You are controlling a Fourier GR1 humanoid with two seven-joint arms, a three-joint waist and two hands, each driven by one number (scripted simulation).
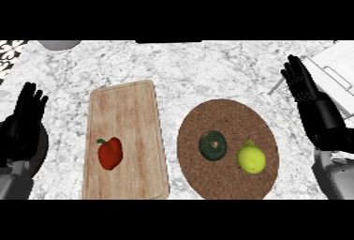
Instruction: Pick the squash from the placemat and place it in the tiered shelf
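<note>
Squash (213, 146), dark green and round, sits on the brown round placemat (228, 112), left of centre, with a yellow-green pear (252, 158) just beside it on its right. I see nothing touching it. My right hand (303, 89) shows at the right edge, released, fingers straight and pointing up, apart from the placemat and holding nothing. My left hand (27, 112) rests at the left edge, also released with fingers up. A wooden cutting board (124, 117) lies on the marble table (207, 65) left of the placemat, carrying a red bell pepper (110, 153). A white tiered shelf (339, 70) shows in part at the upper right corner, behind my right hand.
</note>
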